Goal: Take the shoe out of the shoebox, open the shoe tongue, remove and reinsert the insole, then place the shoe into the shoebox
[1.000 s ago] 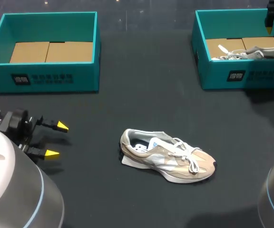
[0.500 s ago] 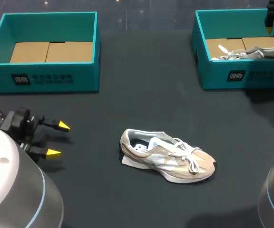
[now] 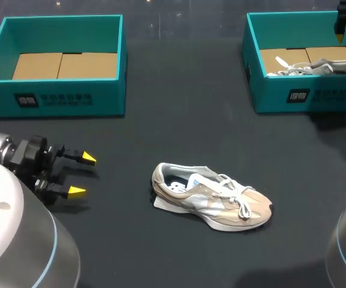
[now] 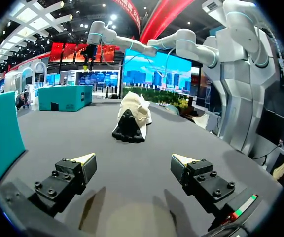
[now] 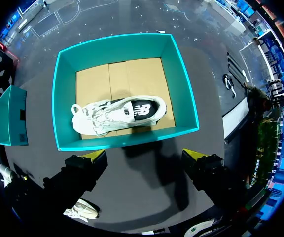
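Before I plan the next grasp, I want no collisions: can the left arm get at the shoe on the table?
Probably yes: the left end effector is open and faces the shoe, with only bare table between them.

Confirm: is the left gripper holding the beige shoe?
No, the left gripper is open and empty, well apart from the shoe, which lies on the table.
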Available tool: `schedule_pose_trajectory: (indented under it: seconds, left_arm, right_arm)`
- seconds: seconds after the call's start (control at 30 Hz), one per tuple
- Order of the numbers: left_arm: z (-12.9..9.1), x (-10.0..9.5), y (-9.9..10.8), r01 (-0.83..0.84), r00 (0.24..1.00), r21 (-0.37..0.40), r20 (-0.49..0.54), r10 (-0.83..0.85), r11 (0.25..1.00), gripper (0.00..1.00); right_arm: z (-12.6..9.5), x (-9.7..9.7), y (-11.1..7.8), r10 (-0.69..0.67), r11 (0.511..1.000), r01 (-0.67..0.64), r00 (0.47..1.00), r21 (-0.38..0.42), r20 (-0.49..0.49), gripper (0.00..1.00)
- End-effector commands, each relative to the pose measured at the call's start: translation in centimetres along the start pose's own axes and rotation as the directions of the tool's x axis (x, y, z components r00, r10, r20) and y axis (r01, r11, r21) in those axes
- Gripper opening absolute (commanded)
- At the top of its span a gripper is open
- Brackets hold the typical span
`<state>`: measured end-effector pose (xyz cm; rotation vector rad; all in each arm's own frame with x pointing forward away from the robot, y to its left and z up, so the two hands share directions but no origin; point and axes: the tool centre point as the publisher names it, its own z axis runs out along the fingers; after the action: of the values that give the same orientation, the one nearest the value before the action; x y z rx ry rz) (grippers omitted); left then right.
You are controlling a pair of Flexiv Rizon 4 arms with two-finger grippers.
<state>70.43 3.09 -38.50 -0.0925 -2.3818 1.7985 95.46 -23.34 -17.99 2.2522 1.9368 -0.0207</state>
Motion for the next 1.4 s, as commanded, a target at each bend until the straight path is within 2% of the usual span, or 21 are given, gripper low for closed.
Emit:
schedule_pose_trajectory:
  seconds: [0.03,0.4,1.4]
  left_arm:
    - [0.4,-0.3,0.0,-0.010,1.000,0.005,-0.001,0.010,1.000,1.00]
    - [2.3,-0.4,-0.7,-0.059,0.998,0.043,-0.012,0.060,0.997,1.00]
    - [8.1,-1.4,-1.8,-0.088,0.995,0.059,-0.044,0.091,0.994,1.00]
  right_arm:
    - [0.0,0.0,-0.1,0.000,1.000,0.000,1.000,-0.001,-0.001,1.00]
    - [0.0,0.0,-0.1,0.000,1.000,0.000,1.000,-0.001,-0.001,1.00]
    - [0.0,0.0,-0.1,0.000,1.000,0.000,1.000,-0.001,-0.001,1.00]
